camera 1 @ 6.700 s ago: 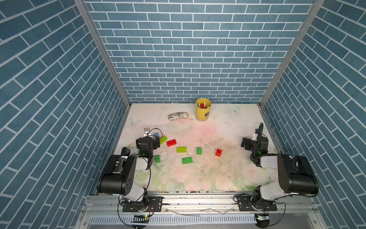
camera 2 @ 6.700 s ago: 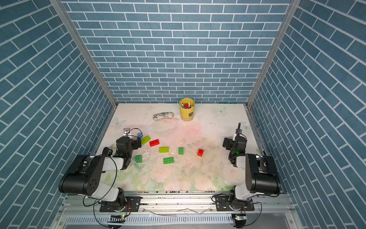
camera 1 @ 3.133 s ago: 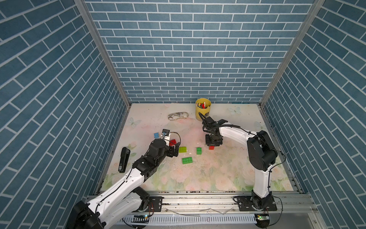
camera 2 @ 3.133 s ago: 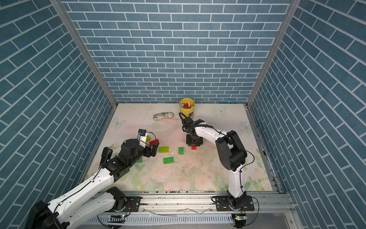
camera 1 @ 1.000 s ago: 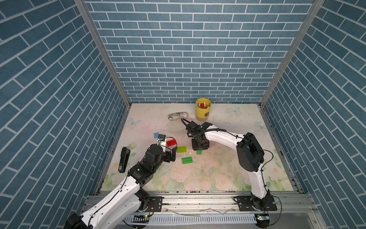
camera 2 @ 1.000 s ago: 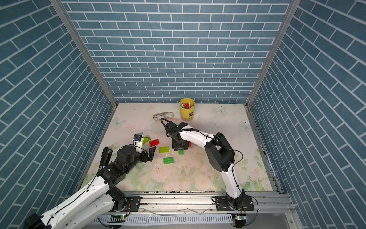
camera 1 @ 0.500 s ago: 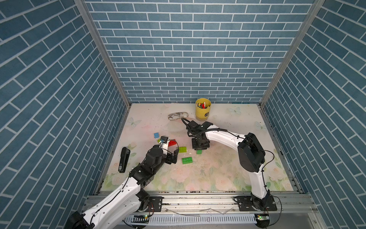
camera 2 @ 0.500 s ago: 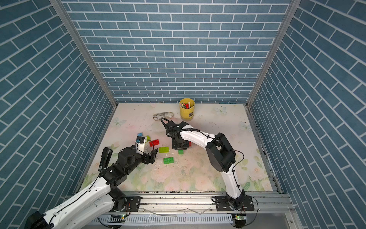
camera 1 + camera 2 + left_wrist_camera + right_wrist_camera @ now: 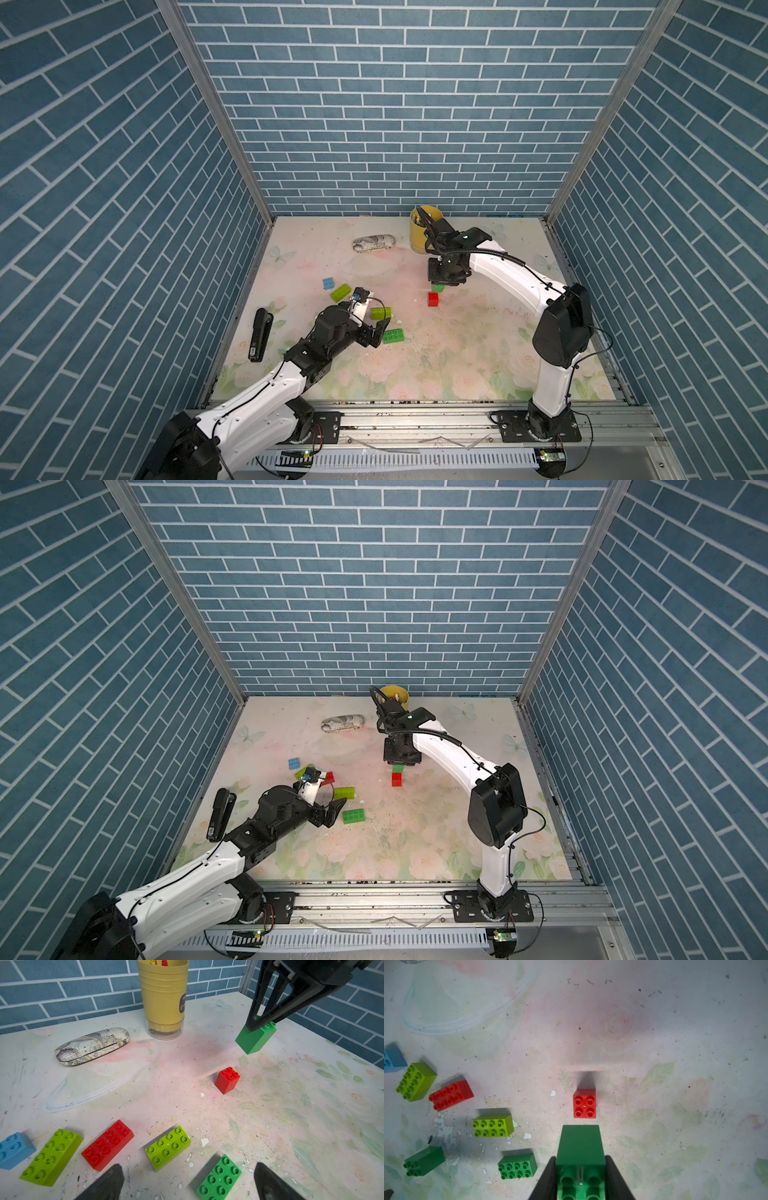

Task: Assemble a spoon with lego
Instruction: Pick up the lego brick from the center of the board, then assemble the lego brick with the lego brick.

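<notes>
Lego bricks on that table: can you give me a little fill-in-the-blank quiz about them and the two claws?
1. The right gripper is shut on a small brick whose colour is ____.
2. The square four-stud brick standing alone on the table, near the held one, is ____.
3. The left gripper has its jaws ____, with an oblong green brick lying on the table beyond them.
4. The cup near the back wall is ____.

Missing words: green; red; open; yellow.

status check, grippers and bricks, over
Right gripper shut on green square brick, aloft near red square brick. Left gripper open by green oblong brick. Nothing between them.
</notes>
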